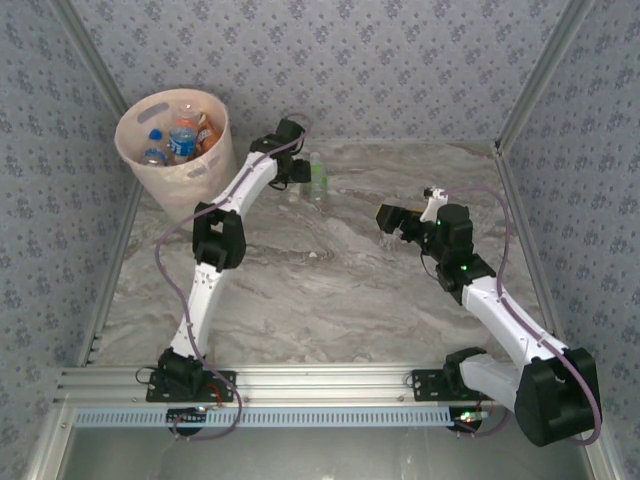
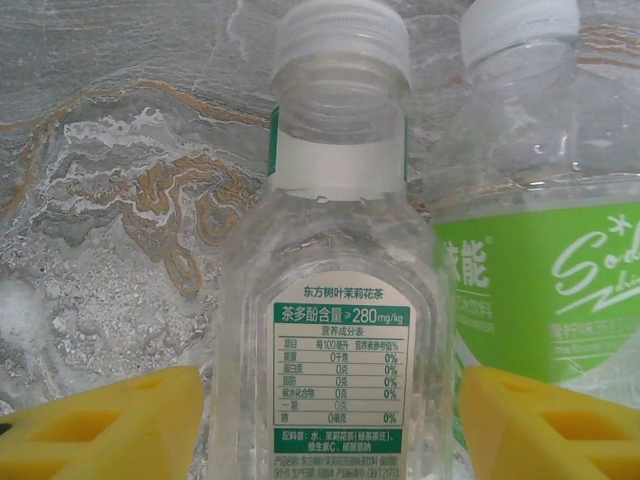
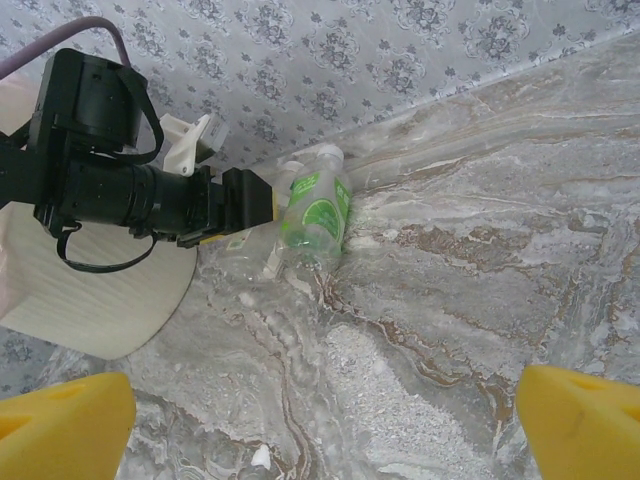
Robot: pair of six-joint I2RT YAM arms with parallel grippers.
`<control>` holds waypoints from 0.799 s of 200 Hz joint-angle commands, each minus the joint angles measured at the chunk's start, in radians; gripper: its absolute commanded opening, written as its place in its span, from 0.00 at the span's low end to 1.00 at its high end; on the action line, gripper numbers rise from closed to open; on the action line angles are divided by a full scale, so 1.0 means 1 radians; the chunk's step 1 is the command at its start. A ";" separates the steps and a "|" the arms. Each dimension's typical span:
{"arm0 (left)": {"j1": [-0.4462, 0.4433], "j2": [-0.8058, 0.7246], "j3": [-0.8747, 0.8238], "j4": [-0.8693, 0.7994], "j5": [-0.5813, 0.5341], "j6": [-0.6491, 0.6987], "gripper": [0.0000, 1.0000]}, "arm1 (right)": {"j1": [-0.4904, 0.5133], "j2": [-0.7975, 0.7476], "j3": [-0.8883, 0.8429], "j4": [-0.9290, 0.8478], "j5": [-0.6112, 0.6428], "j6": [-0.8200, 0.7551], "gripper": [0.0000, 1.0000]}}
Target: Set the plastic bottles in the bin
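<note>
Left hand part open, fingers straddling a clear bottle on the counter, slim gap each side. Right hand wide open, empty, above counter.

clear bottle "280mg/kg", green-labelled bottle "Sod"

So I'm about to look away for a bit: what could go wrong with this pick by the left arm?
The green-labelled bottle lies right beside the clear bottle that the left gripper straddles, so the finger on that side may catch it or knock it away. The clear bottle looks empty and thin-walled; it might slip out when squeezed.
</note>
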 commanded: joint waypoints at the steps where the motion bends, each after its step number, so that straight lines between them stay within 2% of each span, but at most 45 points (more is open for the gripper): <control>1: 0.007 0.028 0.037 -0.022 0.005 -0.005 0.71 | -0.006 -0.009 -0.008 -0.006 0.011 -0.014 1.00; 26: 0.010 0.045 0.045 -0.022 0.009 -0.002 0.79 | -0.005 -0.005 -0.008 -0.007 0.010 -0.015 1.00; 55: 0.014 0.081 0.084 -0.033 0.020 0.015 0.80 | -0.005 -0.006 -0.008 -0.008 0.008 -0.015 1.00; 78: 0.015 0.093 0.103 -0.046 0.023 0.020 0.74 | -0.005 -0.009 -0.005 -0.011 0.010 -0.015 1.00; 115: 0.008 0.034 0.077 -0.051 0.029 0.040 0.57 | -0.006 -0.017 -0.003 -0.014 0.012 -0.014 1.00; 135: -0.002 -0.070 -0.025 0.003 0.018 0.055 0.55 | -0.005 -0.024 -0.004 -0.019 0.013 -0.012 1.00; 160: -0.011 -0.254 -0.245 0.137 0.015 0.050 0.55 | -0.005 -0.032 -0.007 -0.014 0.003 -0.024 1.00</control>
